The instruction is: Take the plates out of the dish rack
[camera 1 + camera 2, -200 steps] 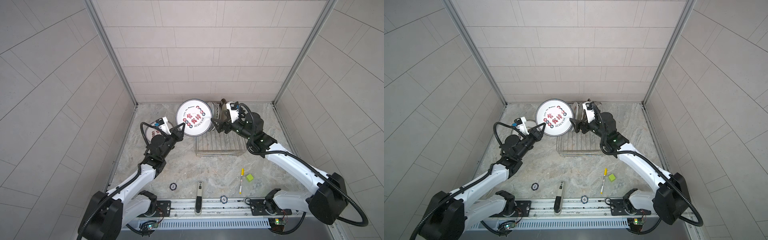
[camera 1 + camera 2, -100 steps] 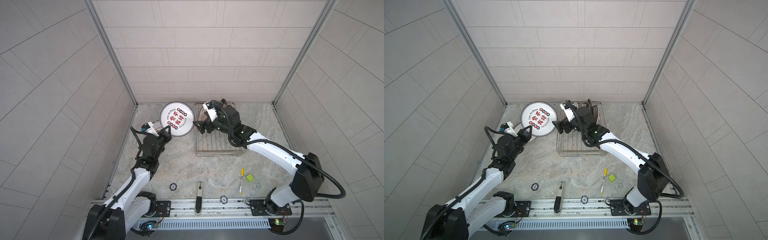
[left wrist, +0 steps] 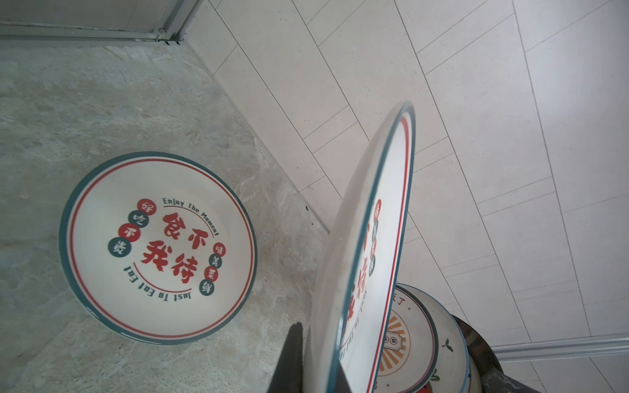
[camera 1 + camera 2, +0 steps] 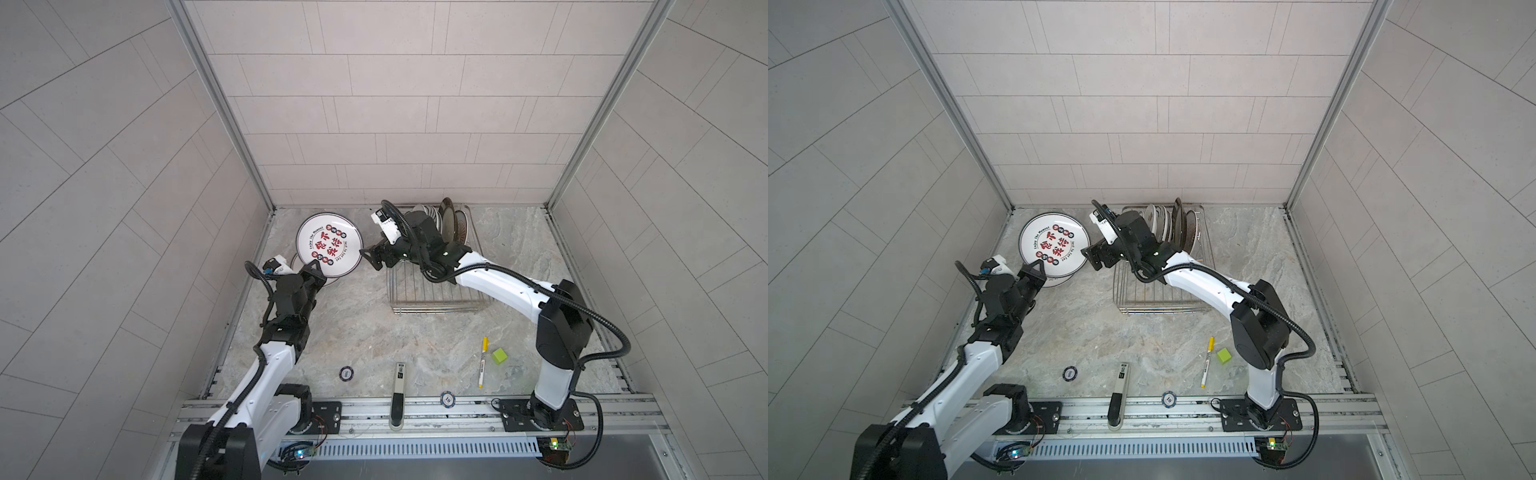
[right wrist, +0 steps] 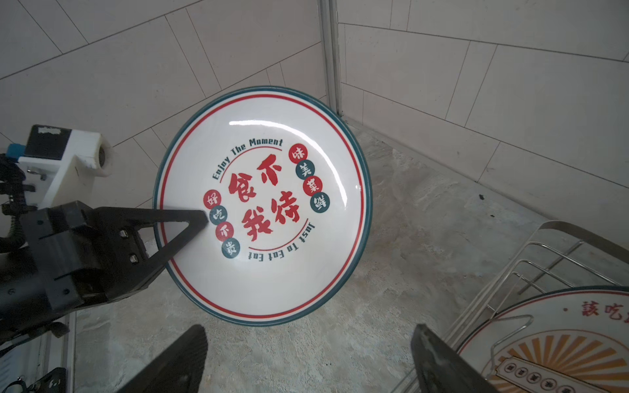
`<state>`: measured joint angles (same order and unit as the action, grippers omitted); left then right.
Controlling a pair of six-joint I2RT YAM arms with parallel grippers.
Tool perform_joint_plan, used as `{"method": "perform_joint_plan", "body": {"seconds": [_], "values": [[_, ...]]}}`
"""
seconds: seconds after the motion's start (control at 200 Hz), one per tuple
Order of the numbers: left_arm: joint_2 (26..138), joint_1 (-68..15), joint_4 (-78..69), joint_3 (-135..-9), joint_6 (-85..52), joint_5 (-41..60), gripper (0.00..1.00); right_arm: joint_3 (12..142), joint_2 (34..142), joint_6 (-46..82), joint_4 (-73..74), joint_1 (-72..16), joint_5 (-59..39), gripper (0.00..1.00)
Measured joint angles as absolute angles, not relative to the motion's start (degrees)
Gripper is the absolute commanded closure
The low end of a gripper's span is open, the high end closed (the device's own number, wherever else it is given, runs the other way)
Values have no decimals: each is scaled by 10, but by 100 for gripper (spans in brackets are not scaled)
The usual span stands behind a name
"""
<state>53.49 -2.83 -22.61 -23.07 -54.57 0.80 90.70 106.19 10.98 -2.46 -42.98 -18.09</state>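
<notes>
No handover yet: my right fingers (image 5: 183, 357) are empty, spread wide by the dish rack (image 4: 436, 297); left fingers (image 5: 163, 215) alone pinch the red-character plate (image 4: 329, 244) near the desk's (image 4: 374, 332) far-left corner.

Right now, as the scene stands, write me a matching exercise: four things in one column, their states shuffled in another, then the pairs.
1. tilted red-character plate
2. right gripper
3. green cube
4. dark brown plate

A. standing in the dish rack
B. open, holding nothing
C. gripped at its rim by the left gripper
D. lying beside the yellow marker

Pairs: 1-C, 2-B, 3-D, 4-A
</notes>
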Motion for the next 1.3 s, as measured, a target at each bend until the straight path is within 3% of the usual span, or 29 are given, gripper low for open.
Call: {"method": "perform_joint_plan", "body": {"seconds": [0.58, 0.971, 1.301], "values": [[594, 64, -240, -225, -557, 34, 96, 1076, 1202, 107, -120, -453, -185, 6], [704, 74, -275, -225, -570, 66, 95, 1199, 1299, 94, -195, -459, -189, 7], [722, 78, -265, -232, -569, 39, 94, 1260, 1339, 86, -236, -461, -194, 7]]}}
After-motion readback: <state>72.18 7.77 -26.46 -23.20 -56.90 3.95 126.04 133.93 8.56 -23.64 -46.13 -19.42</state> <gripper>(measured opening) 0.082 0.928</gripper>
